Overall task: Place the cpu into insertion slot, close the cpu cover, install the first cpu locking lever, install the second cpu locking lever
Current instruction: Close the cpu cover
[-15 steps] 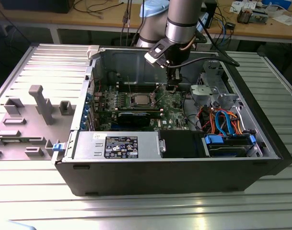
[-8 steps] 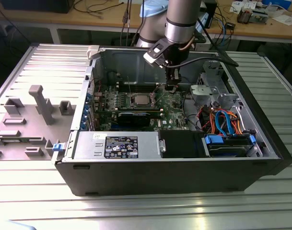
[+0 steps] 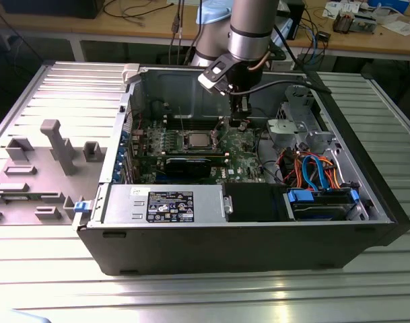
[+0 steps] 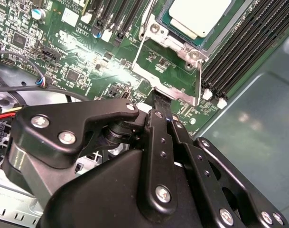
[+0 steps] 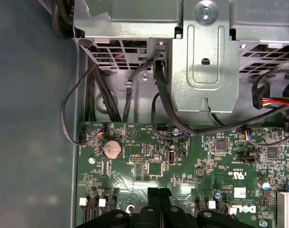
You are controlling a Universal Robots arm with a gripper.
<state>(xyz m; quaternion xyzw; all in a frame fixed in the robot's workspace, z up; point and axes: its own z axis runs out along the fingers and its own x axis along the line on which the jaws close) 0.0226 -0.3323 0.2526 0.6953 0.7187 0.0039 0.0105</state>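
My jaws are pressed together. Their black fingertips (image 4: 159, 100) meet the near edge of the cpu cover (image 4: 180, 91), a silver frame whose window shows the green circuit board (image 4: 87, 57). Just beyond the cover, the cpu (image 4: 200, 16) sits silver side up in the insertion slot (image 4: 155, 29). Long black memory slots (image 4: 239, 52) run alongside both.

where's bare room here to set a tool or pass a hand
Bare: the ribbed metal table on the camera side of the black computer case, and the dark bay between the grey power supply box and blue drive cage. Crowded: orange and blue cables, and the green board around the black gripper.
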